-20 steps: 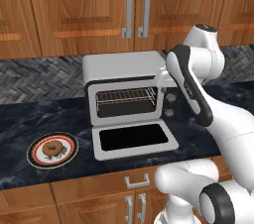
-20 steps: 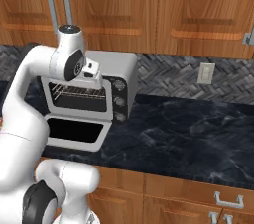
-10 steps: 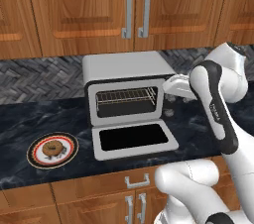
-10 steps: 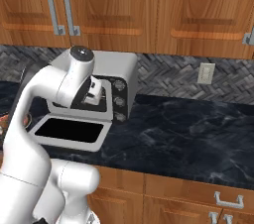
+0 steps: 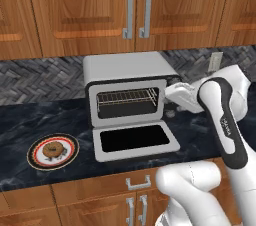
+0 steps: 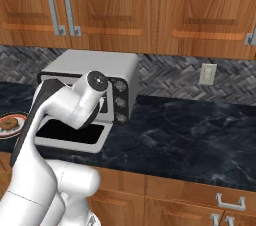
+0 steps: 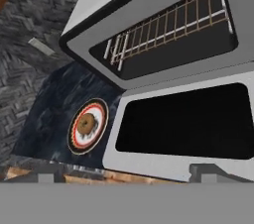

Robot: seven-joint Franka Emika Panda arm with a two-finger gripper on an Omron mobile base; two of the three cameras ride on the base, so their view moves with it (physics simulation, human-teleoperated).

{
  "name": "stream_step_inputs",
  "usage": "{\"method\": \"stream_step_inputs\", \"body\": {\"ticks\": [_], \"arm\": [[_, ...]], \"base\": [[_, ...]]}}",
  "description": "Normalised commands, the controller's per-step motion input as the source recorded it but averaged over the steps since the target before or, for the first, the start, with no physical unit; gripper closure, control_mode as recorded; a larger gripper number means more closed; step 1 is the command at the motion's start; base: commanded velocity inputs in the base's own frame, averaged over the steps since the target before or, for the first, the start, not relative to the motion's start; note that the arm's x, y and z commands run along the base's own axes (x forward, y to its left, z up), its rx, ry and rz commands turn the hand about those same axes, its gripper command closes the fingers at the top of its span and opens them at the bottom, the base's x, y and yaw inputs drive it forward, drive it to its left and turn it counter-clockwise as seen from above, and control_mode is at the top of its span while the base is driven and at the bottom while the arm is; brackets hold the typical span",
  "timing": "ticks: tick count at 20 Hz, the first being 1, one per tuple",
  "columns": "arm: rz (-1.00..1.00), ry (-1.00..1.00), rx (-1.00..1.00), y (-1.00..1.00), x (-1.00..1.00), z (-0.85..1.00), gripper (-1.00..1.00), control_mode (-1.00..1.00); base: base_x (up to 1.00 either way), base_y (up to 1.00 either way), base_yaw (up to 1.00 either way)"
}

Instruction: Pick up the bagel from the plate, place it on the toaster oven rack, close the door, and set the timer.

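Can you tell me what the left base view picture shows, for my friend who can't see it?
A silver toaster oven sits on a dark counter with its door folded down flat and the wire rack empty. A bagel lies on a plate to the left; the white robot arm is on the right.

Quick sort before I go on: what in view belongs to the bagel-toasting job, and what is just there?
For the job:
- bagel, lying on the plate
- toaster oven rack, bare
- door, folded down open
- knobs on the oven's front
- gripper, open, holding nothing

Just there:
- wall outlet
- upper cabinets
- counter
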Motion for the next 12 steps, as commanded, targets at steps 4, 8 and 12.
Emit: {"method": "stream_step_inputs", "body": {"ticks": [4, 8, 12], "arm": [[0.00, -0.01, 0.17, 0.26, 0.22, -0.24, -1.00, -1.00], [-0.02, 0.00, 0.04, 0.21, 0.25, -0.23, -1.00, -1.00], [-0.01, 0.00, 0.00, 0.27, 0.27, -0.20, -1.00, -1.00]], "base": [[0.00, 0.00, 0.00], [0.00, 0.00, 0.00], [0.00, 0.00, 0.00]]}}
